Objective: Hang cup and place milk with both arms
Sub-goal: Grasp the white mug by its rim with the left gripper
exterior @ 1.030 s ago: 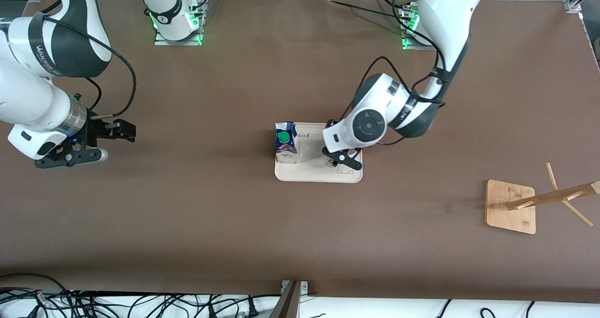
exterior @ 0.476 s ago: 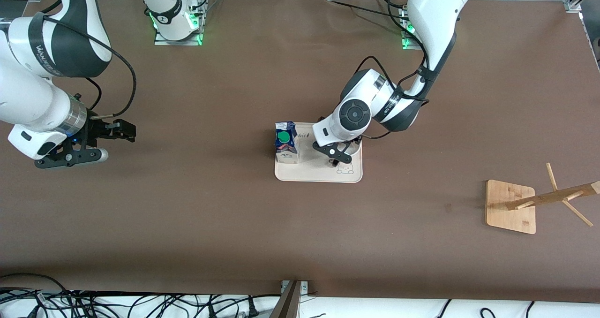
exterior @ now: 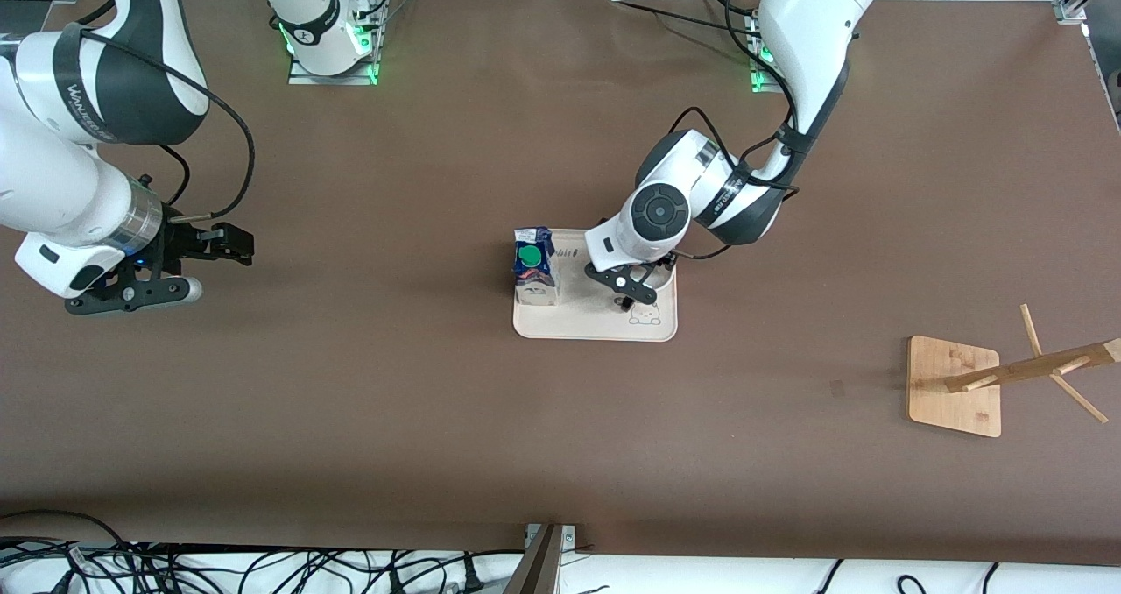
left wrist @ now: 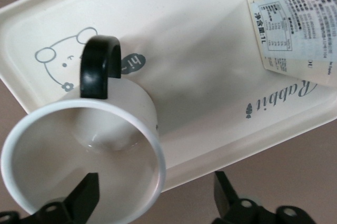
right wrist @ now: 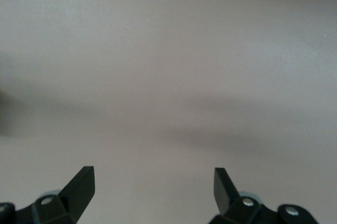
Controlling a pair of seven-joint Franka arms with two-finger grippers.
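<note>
The cup (left wrist: 84,155), a white mug with a black handle (left wrist: 100,66), stands on the cream tray (left wrist: 210,77). My left gripper (left wrist: 155,187) is open just above it. One finger is over the mug's mouth and the other is outside its rim. In the front view my left gripper (exterior: 626,289) hides the cup. The blue-and-white milk (exterior: 534,265) with a green cap stands on the tray (exterior: 587,324) toward the right arm's end. It also shows in the left wrist view (left wrist: 297,34). My right gripper (exterior: 206,265) waits open and empty over bare table (right wrist: 154,182).
A wooden mug rack (exterior: 953,385) with pegs on a slanted pole (exterior: 1033,366) stands toward the left arm's end of the table, nearer to the front camera than the tray. Cables lie along the table's front edge.
My left gripper has moved over the tray toward the milk and now sits over the cup. It barely moved in the last half second. The right arm has not moved.
</note>
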